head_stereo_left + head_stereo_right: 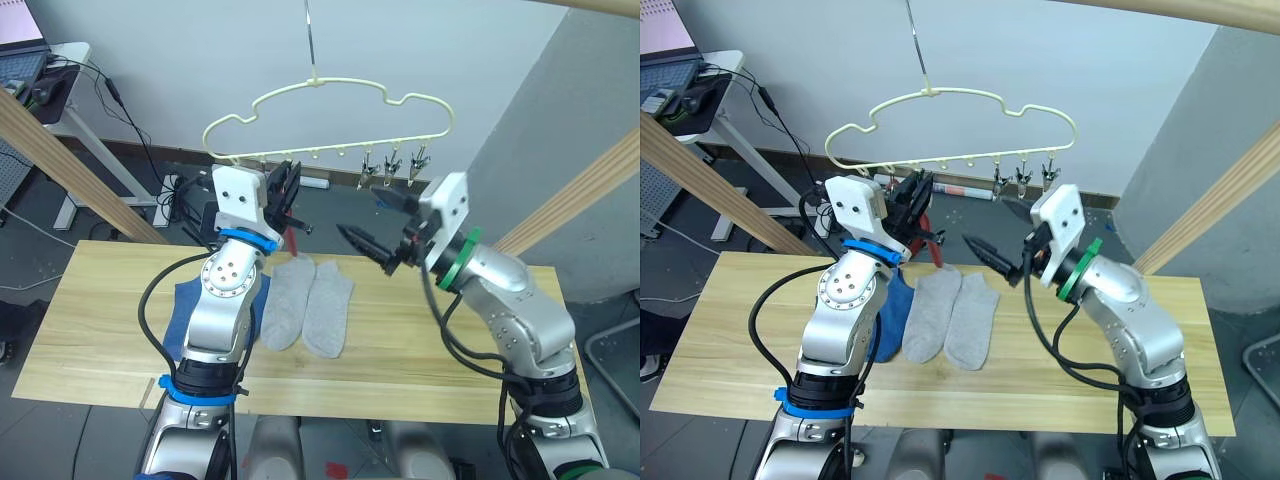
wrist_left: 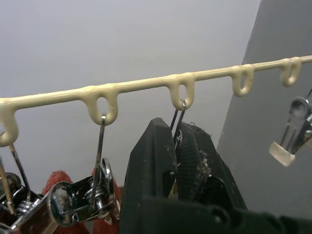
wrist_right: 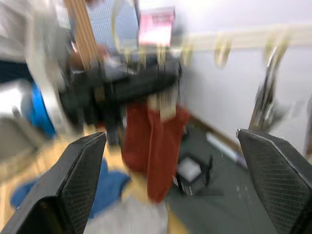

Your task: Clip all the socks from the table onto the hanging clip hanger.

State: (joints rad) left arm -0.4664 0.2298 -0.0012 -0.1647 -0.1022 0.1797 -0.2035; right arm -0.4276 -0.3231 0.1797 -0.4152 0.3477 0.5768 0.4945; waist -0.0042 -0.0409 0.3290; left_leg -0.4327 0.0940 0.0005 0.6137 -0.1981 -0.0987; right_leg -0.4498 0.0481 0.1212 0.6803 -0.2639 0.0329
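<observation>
Clipping: my left gripper [image 2: 183, 161] is pinched shut on a hanger clip [image 2: 176, 127] of the clip hanger [image 1: 330, 100].
Right gripper [image 3: 175, 180]: jaws wide, empty.
Done: rust red socks [image 3: 153, 141] hang clipped.
Left: grey socks [image 1: 308, 305] at table [image 1: 100, 330] centre, blue socks [image 1: 892, 310] at 9 o'clock of them.

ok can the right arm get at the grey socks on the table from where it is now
Probably yes. The right gripper is open and empty, raised beside the clip hanger. The grey socks lie below it on the table, nothing covering them.
</observation>
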